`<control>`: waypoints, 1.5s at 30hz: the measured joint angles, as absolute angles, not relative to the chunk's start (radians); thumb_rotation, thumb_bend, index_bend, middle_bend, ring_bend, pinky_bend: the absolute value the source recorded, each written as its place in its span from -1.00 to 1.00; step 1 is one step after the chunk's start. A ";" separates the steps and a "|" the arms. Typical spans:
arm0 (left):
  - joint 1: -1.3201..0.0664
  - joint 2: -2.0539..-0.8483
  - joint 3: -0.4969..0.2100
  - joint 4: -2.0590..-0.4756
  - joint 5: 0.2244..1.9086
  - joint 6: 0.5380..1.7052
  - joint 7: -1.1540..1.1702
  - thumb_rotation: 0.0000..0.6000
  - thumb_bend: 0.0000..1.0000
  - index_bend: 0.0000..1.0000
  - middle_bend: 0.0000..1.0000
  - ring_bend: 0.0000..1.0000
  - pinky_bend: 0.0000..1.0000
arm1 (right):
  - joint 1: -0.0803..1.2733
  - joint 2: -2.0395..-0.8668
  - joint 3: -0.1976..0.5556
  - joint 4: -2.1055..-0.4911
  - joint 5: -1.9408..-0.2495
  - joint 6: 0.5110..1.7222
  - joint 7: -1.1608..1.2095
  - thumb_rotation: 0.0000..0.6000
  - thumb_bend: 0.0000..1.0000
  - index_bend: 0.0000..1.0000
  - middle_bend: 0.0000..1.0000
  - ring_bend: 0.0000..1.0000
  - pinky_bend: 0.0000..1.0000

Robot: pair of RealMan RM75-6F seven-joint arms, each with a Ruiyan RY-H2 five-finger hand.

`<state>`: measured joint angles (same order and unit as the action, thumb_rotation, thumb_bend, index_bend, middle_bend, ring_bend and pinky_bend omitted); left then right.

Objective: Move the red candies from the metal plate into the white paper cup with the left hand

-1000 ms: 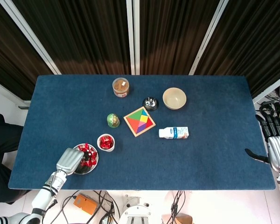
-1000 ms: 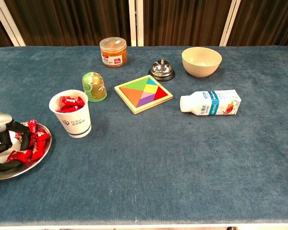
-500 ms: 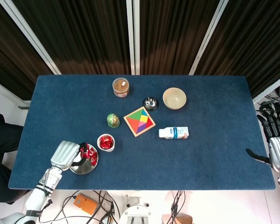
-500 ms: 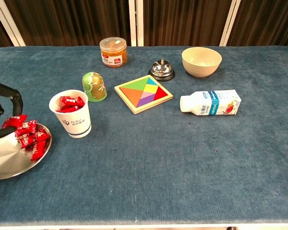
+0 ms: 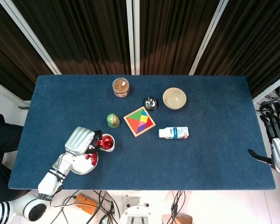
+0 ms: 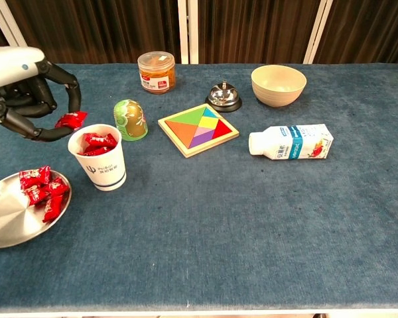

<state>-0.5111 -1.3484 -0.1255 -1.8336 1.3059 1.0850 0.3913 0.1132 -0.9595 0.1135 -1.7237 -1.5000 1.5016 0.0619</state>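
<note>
My left hand [image 6: 26, 93] hangs above the table just left of the white paper cup [image 6: 99, 165] and pinches one red candy [image 6: 70, 120] close over the cup's rim. In the head view the left hand [image 5: 80, 140] sits between the cup [image 5: 106, 143] and the metal plate [image 5: 85, 163]. The cup holds several red candies [image 6: 96, 142]. Several more red candies [image 6: 41, 189] lie on the metal plate [image 6: 13, 215] at the near left. My right hand [image 5: 277, 149] is held well above table height near the table's right edge, fingers apart, holding nothing.
Behind the cup stands a green egg-shaped toy [image 6: 130, 119]. A tangram puzzle [image 6: 198, 128], a bell [image 6: 223, 97], a beige bowl [image 6: 278, 84], a jar [image 6: 156, 71] and a lying milk carton [image 6: 292, 142] are spread over the far and right table.
My left hand has lifted off the plate with one candy and moved up and right to the cup. The right hand has stayed put.
</note>
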 measured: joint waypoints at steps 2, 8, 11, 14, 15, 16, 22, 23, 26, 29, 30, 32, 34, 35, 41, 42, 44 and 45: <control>-0.530 -1.357 -0.133 -1.832 1.283 1.068 0.403 1.00 -0.44 0.10 0.88 0.89 0.89 | 0.114 -0.961 0.114 -1.721 -1.497 1.499 0.063 1.00 -0.53 -1.00 -0.92 -1.00 -0.81; -0.553 -1.363 -0.132 -1.836 1.240 1.047 0.429 1.00 -0.52 0.03 0.88 0.89 0.89 | 0.118 -0.964 0.116 -1.715 -1.492 1.489 0.067 1.00 -0.53 -1.00 -0.92 -1.00 -0.81; -0.556 -1.367 -0.129 -1.835 1.232 1.051 0.434 1.00 -0.59 -0.03 0.88 0.89 0.89 | 0.119 -0.965 0.116 -1.713 -1.491 1.487 0.068 1.00 -0.53 -1.00 -0.92 -1.00 -0.81; -0.561 -1.368 -0.123 -1.836 1.219 1.051 0.443 1.00 -0.62 -0.06 0.88 0.88 0.89 | 0.120 -0.966 0.116 -1.712 -1.489 1.484 0.068 1.00 -0.53 -1.00 -0.92 -1.00 -0.81; -0.563 -1.369 -0.121 -1.836 1.217 1.052 0.444 1.00 -0.64 -0.07 0.88 0.88 0.89 | 0.120 -0.966 0.116 -1.712 -1.489 1.484 0.068 1.00 -0.53 -1.00 -0.92 -1.00 -0.81; -0.564 -1.369 -0.120 -1.836 1.216 1.054 0.444 1.00 -0.65 -0.09 0.88 0.89 0.89 | 0.120 -0.967 0.116 -1.711 -1.489 1.484 0.068 1.00 -0.53 -1.00 -0.92 -1.00 -0.81; -0.558 -1.366 -0.115 -1.843 1.229 1.085 0.438 1.00 -0.70 -0.18 0.88 0.88 0.89 | 0.119 -0.966 0.116 -1.711 -1.488 1.485 0.070 1.00 -0.53 -1.00 -0.92 -1.00 -0.81; -0.554 -1.363 -0.114 -1.845 1.235 1.095 0.435 1.00 -0.70 -0.19 0.88 0.88 0.89 | 0.119 -0.966 0.117 -1.712 -1.489 1.487 0.070 1.00 -0.53 -1.00 -0.92 -1.00 -0.81; -0.534 -1.347 -0.111 -1.855 1.254 1.136 0.418 1.00 -0.71 -0.20 0.87 0.88 0.89 | 0.117 -0.963 0.118 -1.712 -1.490 1.492 0.072 1.00 -0.53 -1.00 -0.92 -1.00 -0.81; -0.502 -1.321 -0.110 -1.861 1.263 1.192 0.395 1.00 -0.74 -0.21 0.78 0.79 0.82 | 0.115 -0.960 0.120 -1.710 -1.490 1.495 0.077 1.00 -0.53 -1.00 -0.92 -1.00 -0.81; -0.490 -1.312 -0.110 -1.860 1.264 1.211 0.387 1.00 -0.75 -0.22 0.69 0.68 0.76 | 0.115 -0.959 0.120 -1.709 -1.490 1.496 0.079 1.00 -0.53 -1.00 -0.92 -1.00 -0.81; -0.457 -1.290 -0.111 -1.852 1.261 1.260 0.370 1.00 -0.77 -0.24 0.48 0.45 0.57 | 0.113 -0.959 0.120 -1.704 -1.489 1.496 0.090 1.00 -0.53 -1.00 -0.92 -1.00 -0.81; -0.419 -1.272 -0.112 -1.829 1.249 1.308 0.353 1.00 -0.78 -0.28 0.19 0.14 0.21 | 0.113 -0.959 0.119 -1.696 -1.486 1.494 0.105 1.00 -0.53 -1.00 -0.92 -1.00 -0.81; -0.404 -1.266 -0.112 -1.814 1.244 1.325 0.348 1.00 -0.78 -0.32 0.02 -0.05 -0.02 | 0.113 -0.960 0.119 -1.688 -1.482 1.490 0.118 1.00 -0.53 -1.00 -0.92 -1.00 -0.81; -0.316 -1.237 -0.100 -1.691 1.215 1.388 0.270 1.00 -0.80 -0.48 -0.61 -0.76 -0.83 | 0.109 -0.981 0.113 -1.631 -1.469 1.475 0.167 1.00 -0.53 -1.00 -0.92 -1.00 -0.81; -0.300 -1.231 -0.096 -1.682 1.215 1.395 0.248 1.00 -0.80 -0.50 -0.63 -0.79 -0.83 | 0.108 -0.987 0.111 -1.623 -1.471 1.475 0.170 1.00 -0.53 -1.00 -0.92 -1.00 -0.82; -0.273 -1.219 -0.086 -1.666 1.221 1.414 0.193 1.00 -0.80 -0.51 -0.66 -0.84 -0.87 | 0.105 -1.001 0.105 -1.609 -1.481 1.479 0.179 1.00 -0.53 -1.00 -0.92 -1.00 -0.83; -0.261 -1.214 -0.080 -1.660 1.226 1.423 0.169 1.00 -0.80 -0.51 -0.67 -0.85 -0.89 | 0.104 -1.006 0.103 -1.605 -1.486 1.482 0.182 1.00 -0.53 -1.00 -0.92 -1.00 -0.83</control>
<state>-0.2614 -1.2145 -0.0805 -1.6599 1.2255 1.4233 0.1688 0.1039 -1.0059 0.1028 -1.6052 -1.4861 1.4821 0.1816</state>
